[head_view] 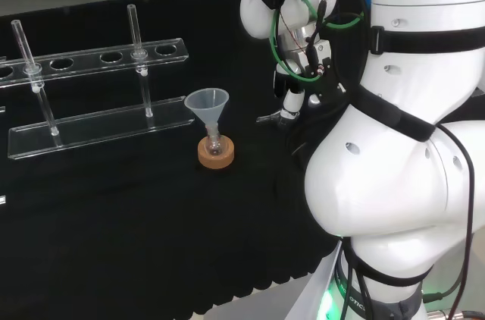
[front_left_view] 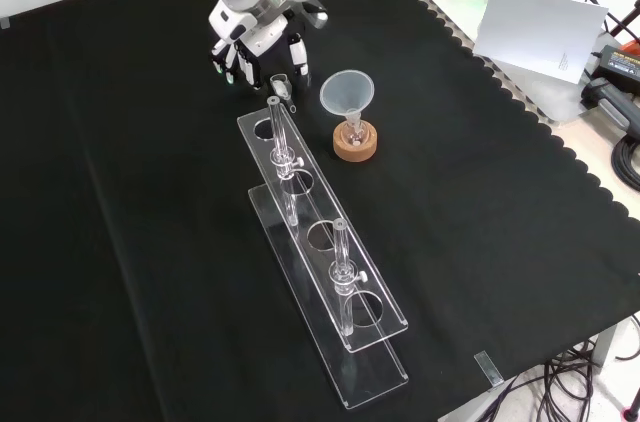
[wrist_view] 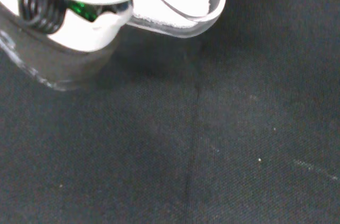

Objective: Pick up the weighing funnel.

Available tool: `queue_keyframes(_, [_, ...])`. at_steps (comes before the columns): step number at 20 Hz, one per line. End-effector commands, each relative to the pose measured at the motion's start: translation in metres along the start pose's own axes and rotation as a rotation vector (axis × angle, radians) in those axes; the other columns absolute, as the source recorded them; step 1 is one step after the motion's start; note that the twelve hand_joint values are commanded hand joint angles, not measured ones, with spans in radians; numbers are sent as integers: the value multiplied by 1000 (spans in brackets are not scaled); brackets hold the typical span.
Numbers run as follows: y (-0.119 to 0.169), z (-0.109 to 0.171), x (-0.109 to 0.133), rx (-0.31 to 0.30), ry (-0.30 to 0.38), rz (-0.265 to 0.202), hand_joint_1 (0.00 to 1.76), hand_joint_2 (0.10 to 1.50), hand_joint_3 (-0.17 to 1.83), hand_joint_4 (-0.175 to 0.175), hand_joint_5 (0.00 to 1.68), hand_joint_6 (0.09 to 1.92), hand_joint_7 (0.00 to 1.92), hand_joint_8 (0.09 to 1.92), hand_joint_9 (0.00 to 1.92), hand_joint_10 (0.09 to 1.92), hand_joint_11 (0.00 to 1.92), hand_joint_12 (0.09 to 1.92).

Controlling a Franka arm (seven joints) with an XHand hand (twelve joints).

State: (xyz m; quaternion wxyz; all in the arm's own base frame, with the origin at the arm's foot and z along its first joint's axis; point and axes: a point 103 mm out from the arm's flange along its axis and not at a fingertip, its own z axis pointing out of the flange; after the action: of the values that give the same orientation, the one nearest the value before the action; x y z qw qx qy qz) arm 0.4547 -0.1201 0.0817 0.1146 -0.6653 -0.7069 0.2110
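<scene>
The small clear scoop-shaped weighing funnel point(wrist_view: 178, 1), loaded with white powder, is seemingly pinched by the curled fingers of the black and white hand point(front_left_view: 258, 40), close to the black-clothed tabletop point(front_left_view: 150, 202). In the front view it is seen beside the clear plastic rack's point(front_left_view: 320, 242) far end.

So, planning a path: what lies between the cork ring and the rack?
Only bare cloth separates the cork ring and the rack, plain in the head view.
</scene>
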Motion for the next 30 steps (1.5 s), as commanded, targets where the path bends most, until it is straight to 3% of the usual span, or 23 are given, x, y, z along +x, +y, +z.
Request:
queue_keyframes(1, [7,2,-1,-9,-4,-6,984,463,651,175,1043,446,1135,306,579,383,0,1129])
queue_keyframes(14, [4,6,-4,-54,6,31,1031,471,680,175,1147,442,1291,296,673,381,0,1258])
queue_keyframes(17, [3,7,-2,-69,40,59,1104,738,393,175,1310,414,1397,234,735,371,0,1343])
queue_keyframes(19, [3,8,1,-73,48,68,1119,814,270,175,1365,336,1443,181,764,352,0,1368])
queue_keyframes(30, [0,16,9,-104,121,138,1128,830,232,175,1419,241,1498,127,803,328,0,1374])
